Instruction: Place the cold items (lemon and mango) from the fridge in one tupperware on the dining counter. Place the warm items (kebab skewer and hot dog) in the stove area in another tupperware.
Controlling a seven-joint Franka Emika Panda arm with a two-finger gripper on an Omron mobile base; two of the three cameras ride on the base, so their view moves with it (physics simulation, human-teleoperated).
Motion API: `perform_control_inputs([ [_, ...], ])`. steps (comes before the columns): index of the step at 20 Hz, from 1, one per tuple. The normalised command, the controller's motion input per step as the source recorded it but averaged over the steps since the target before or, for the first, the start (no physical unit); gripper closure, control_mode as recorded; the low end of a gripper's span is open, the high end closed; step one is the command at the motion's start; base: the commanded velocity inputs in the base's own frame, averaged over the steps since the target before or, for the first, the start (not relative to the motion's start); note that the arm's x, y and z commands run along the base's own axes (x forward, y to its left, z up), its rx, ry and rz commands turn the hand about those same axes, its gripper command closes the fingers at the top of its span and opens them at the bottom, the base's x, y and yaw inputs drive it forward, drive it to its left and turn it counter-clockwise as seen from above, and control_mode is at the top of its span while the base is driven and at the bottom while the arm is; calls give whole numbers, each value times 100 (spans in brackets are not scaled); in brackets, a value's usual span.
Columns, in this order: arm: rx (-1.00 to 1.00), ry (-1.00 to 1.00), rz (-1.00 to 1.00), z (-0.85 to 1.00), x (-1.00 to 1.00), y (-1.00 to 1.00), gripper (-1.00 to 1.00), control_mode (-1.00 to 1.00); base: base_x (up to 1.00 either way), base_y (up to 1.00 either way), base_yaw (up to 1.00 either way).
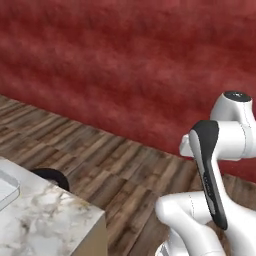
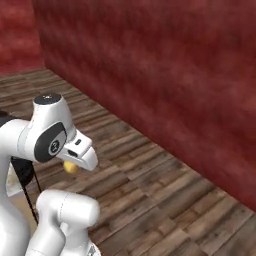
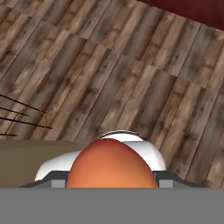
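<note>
My gripper (image 3: 110, 183) is shut on a rounded orange-red mango (image 3: 111, 165), which bulges up between the fingers in the hand view. In the right base view a yellow-orange bit of the mango (image 2: 70, 167) pokes out under the white hand, held over the wooden floor. At the far left of the left base view the corner of a clear tupperware (image 1: 6, 187) rests on the marble dining counter (image 1: 50, 215). The lemon, kebab skewer and hot dog are out of view.
A dark red wall (image 1: 125, 65) runs across the back above a wooden plank floor (image 1: 115, 160). A black stool (image 1: 50, 175) stands beside the counter's corner, and its thin legs (image 3: 22, 114) appear left in the hand view.
</note>
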Motion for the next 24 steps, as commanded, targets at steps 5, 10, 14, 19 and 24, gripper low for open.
perform_control_inputs([
  [5, 0, 0, 0, 0, 0, 0, 100, 100, 91, -57, 64],
  [10, 0, 0, 0, 0, 0, 0, 100, 100, 70, -49, 75],
  [14, 0, 0, 0, 0, 0, 0, 100, 100, 63, -31, 87],
  [19, 0, 0, 0, 0, 0, 0, 100, 100, 62, -30, 87],
  [24, 0, 0, 0, 0, 0, 0, 100, 100, 49, -37, 86],
])
